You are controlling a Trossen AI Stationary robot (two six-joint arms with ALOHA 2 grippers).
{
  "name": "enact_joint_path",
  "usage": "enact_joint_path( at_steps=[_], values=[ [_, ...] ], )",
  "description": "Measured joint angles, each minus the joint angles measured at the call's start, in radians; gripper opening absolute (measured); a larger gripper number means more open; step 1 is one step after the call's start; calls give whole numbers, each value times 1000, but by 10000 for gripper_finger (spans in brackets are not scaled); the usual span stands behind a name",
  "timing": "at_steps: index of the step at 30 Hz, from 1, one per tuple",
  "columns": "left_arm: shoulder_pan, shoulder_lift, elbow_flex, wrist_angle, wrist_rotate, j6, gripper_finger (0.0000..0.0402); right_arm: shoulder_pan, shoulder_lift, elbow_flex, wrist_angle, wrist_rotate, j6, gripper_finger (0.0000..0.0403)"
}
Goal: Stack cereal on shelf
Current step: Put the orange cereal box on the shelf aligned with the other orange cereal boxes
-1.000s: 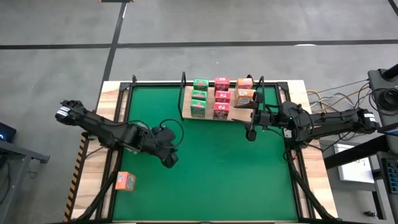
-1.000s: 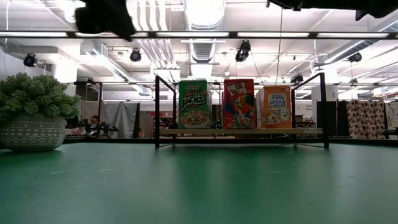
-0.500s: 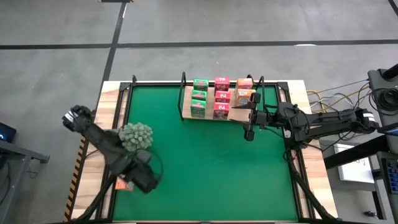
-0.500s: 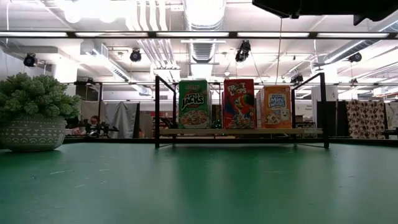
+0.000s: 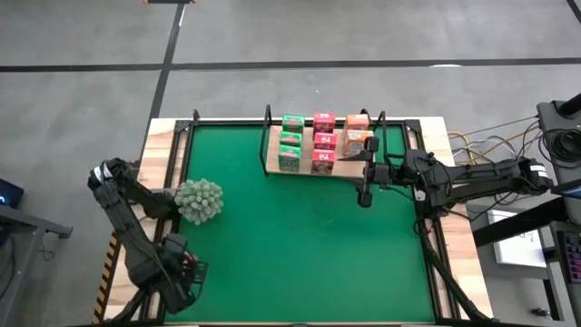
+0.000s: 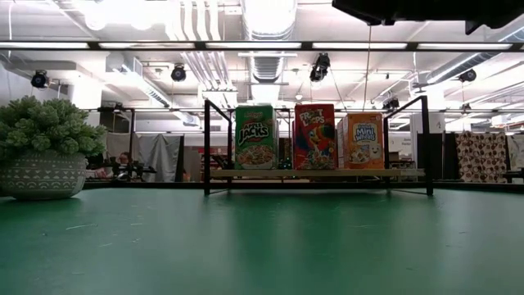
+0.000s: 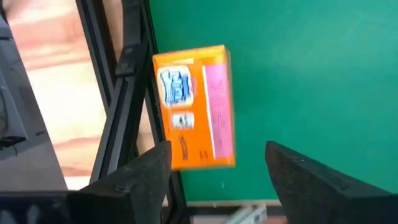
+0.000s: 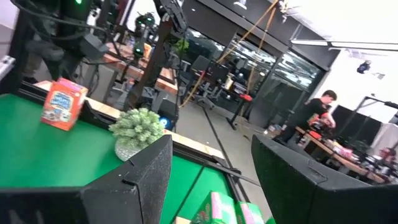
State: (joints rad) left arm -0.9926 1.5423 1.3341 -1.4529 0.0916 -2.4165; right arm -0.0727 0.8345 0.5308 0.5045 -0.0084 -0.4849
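We note that the left hand (image 7: pixel 214 177) has moved from mid-mat to the near left corner of the tabletop (image 5: pixel 163 154) and now hovers with fingers spread above the lone orange cereal box (image 7: pixel 194 106), which stands upright at the mat's edge, ungripped. The right hand (image 5: pixel 364 184) stays open and empty beside the shelf (image 5: pixel 349 168), where eight cereal boxes (image 5: pixel 314 142) remain stacked. The spiky ball (image 5: pixel 198 200) is uncovered again.
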Motion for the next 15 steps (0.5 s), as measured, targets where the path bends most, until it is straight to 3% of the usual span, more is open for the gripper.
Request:
enact_joint_path(
  at_steps=[5,15],
  values=[
    [1,25,-34,-16,-3,7,259,0,0,-7,-1,-26,21,210],
    [-2,70,-53,-43,-3,24,257,0,0,-30,-3,-26,40,210]
  ],
)
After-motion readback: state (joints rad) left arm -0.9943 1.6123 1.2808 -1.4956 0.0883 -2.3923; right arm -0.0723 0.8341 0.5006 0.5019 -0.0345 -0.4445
